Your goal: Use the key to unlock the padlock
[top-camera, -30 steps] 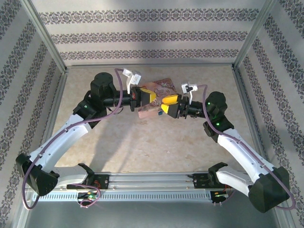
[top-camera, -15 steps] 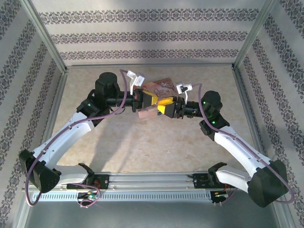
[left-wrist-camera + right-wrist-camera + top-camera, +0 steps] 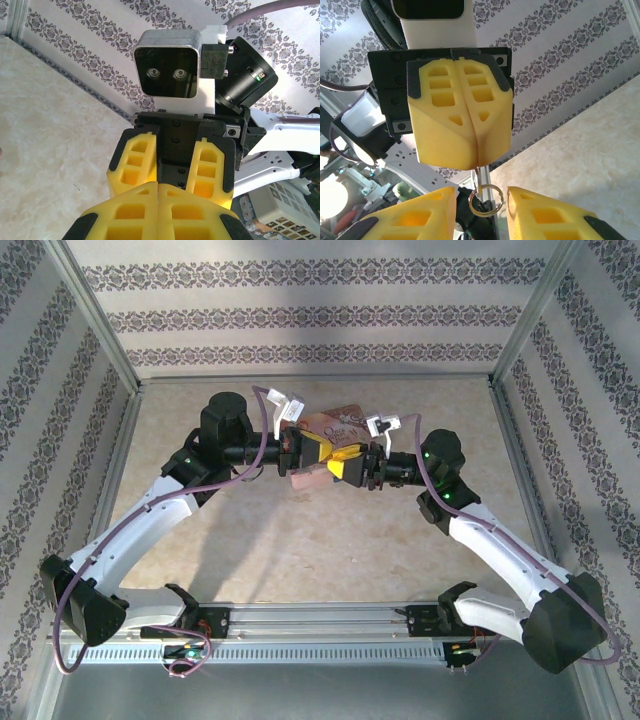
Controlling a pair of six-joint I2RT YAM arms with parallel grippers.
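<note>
My left gripper is held above the table, shut on the key. In the right wrist view its closed yellow fingers face the camera, and the key's metal end sticks out below them with a silver key ring hanging from it. My right gripper is open and meets the left one tip to tip, one finger on each side of the ring without pinching it. The left wrist view shows my shut left gripper and, beyond it, the right gripper's spread fingers. The padlock is hidden.
A pink illustrated tin lies on the beige table just behind and under the two grippers. Patterned walls with metal posts close in the table on three sides. The arm bases sit on the front rail.
My right gripper has moved left until its open fingers straddle the key ring at the left gripper's tips. The left arm shifted slightly at first and has since held still.
</note>
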